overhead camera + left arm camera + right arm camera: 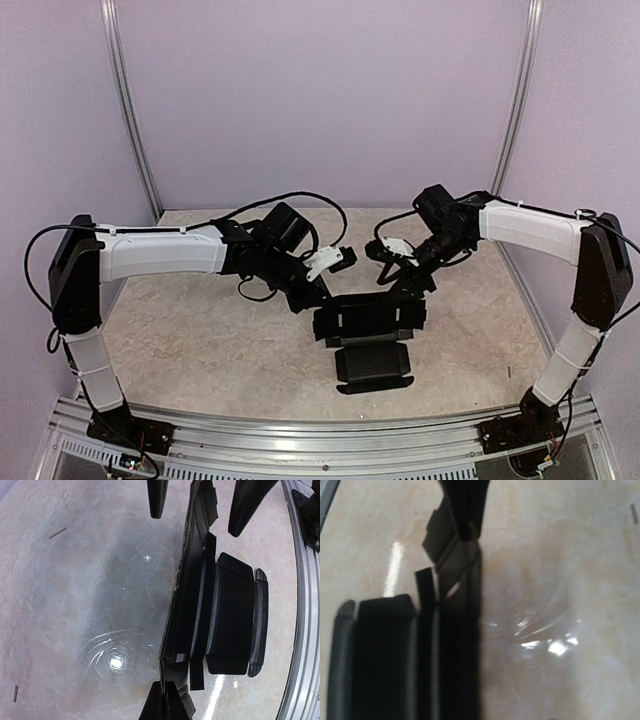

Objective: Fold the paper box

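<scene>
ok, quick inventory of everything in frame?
paper box: 1, matte black, table centre, part folded, one wall upright
table: 1, beige marbled, under the box
walls: lilac, back and both sides
rail: 1, aluminium, near edge
left arm: 1, white and black, reaching in from the left
right arm: 1, white and black, reaching in from the right
left gripper: 1, black, shut on one end of the upright wall
right gripper: 1, black, open, astride the other end

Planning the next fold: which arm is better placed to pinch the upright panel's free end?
Right: the right end effector straddles that end of the paper box, fingers apart; the left end effector is shut on the opposite end.
</scene>
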